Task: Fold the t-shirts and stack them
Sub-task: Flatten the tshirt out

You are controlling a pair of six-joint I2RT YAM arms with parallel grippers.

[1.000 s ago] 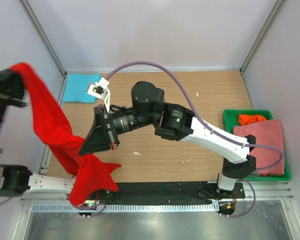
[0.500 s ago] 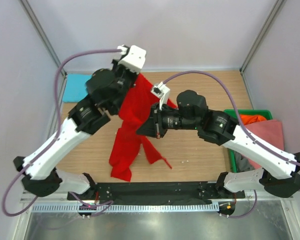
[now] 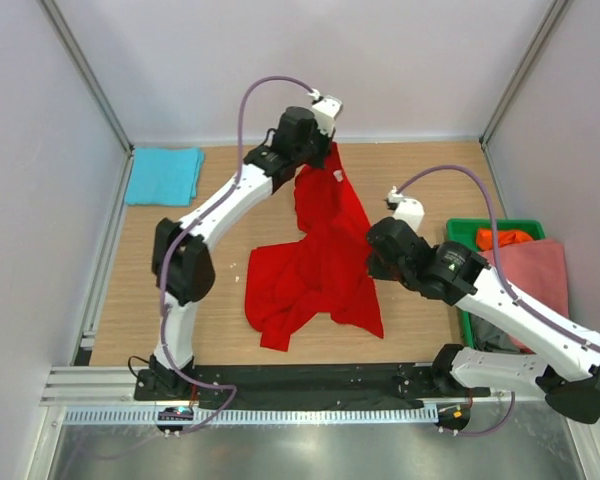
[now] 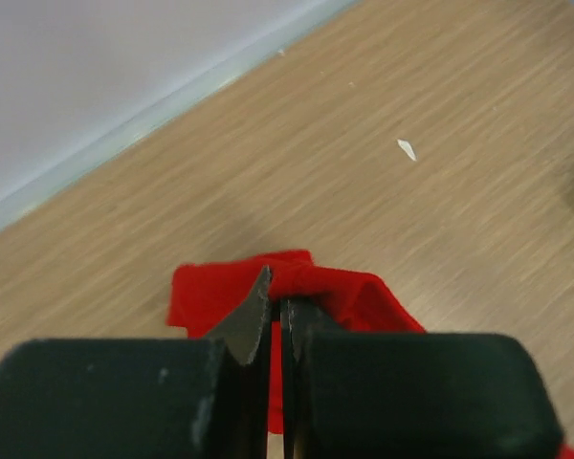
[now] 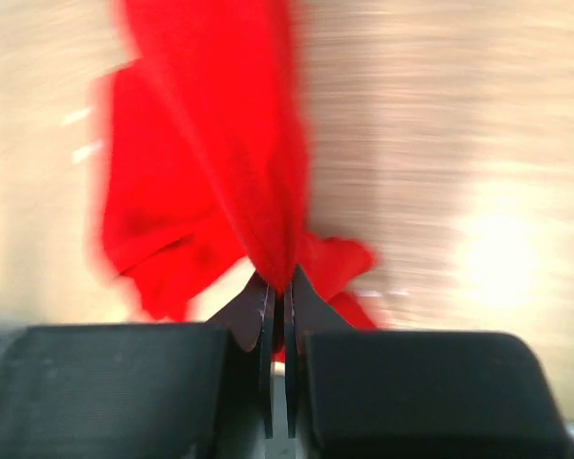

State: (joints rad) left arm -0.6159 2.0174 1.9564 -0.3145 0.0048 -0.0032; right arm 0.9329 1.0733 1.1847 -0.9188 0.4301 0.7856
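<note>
Pinches a bunched edge of the red t-shirt (image 4: 335, 292) between the jaws of the left gripper (image 4: 275, 287), pressed together with nothing but cloth between them. Clamps the right gripper (image 5: 279, 287) likewise on a gathered ridge of the same shirt, with red cloth fanning away from the closed tips in a blurred wrist view.

Holds the left grip well to the left of the green crate (image 3: 460, 228) and farther back, close to the rear wall (image 3: 380, 60), at the shirt's far end. Sets the right grip near the crate's left wall, on the shirt's right edge. Draws the shirt into a narrow band between the 2 grips and spreads the rest, crumpled, on the wooden table (image 3: 420, 180), left of the crate and nearer the front.

Shows 1 container, the crate, at the table's right edge. Carries 3 visible cloths inside it: a salmon pink t-shirt (image 3: 530, 275), folded flat and filling most of the crate, an orange t-shirt (image 3: 502, 238), crumpled at the crate's far end and touching the pink one, and a dark grey cloth at the near-left. Hides some of the crate's near-left part under the right arm (image 3: 510, 300).

Leaves a turquoise t-shirt (image 3: 163, 175) folded flat in the back-left corner, across the whole table from the crate and well apart from the red shirt.
</note>
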